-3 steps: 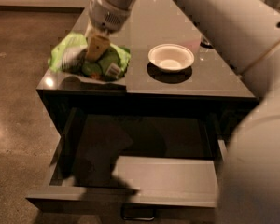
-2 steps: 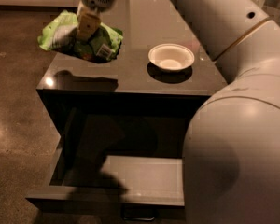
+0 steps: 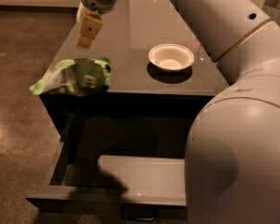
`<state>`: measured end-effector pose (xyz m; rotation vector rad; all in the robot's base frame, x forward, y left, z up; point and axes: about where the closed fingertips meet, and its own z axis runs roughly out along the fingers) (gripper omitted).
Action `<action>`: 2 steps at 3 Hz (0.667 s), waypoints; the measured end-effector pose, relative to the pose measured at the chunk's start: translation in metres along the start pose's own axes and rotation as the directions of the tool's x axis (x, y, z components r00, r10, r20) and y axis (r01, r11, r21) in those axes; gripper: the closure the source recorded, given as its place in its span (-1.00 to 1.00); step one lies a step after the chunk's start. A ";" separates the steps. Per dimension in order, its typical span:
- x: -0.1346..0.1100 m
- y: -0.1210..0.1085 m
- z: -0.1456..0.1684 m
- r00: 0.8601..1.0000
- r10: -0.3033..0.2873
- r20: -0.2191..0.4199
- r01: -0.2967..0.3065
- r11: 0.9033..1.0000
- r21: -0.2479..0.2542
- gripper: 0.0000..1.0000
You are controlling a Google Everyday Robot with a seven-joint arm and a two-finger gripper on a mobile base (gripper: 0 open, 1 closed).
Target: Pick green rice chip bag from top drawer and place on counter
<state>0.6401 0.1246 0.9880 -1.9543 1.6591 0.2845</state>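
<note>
The green rice chip bag (image 3: 74,76) sits at the table's (image 3: 130,27) front-left corner, overhanging the edge above the open top drawer (image 3: 144,174). The gripper (image 3: 86,41) hangs above the bag, apart from it and empty; its spread I cannot tell. A white bowl (image 3: 171,56) stands to the right.

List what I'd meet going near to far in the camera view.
First the top drawer → green rice chip bag at the counter front-left corner → white bowl. The pincer hangs above the bag.

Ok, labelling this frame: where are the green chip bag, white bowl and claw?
green chip bag (image 3: 73,76), camera view, its crinkled middle.
white bowl (image 3: 171,58), camera view, its inside bottom.
claw (image 3: 87,35), camera view, its tip, raised over the counter (image 3: 130,34).
</note>
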 end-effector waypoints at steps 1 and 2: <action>-0.001 0.000 0.002 1.000 -0.001 0.001 0.001 1.000 -0.001 -1.00; -0.001 0.000 0.002 1.000 -0.001 0.001 0.001 1.000 -0.001 -1.00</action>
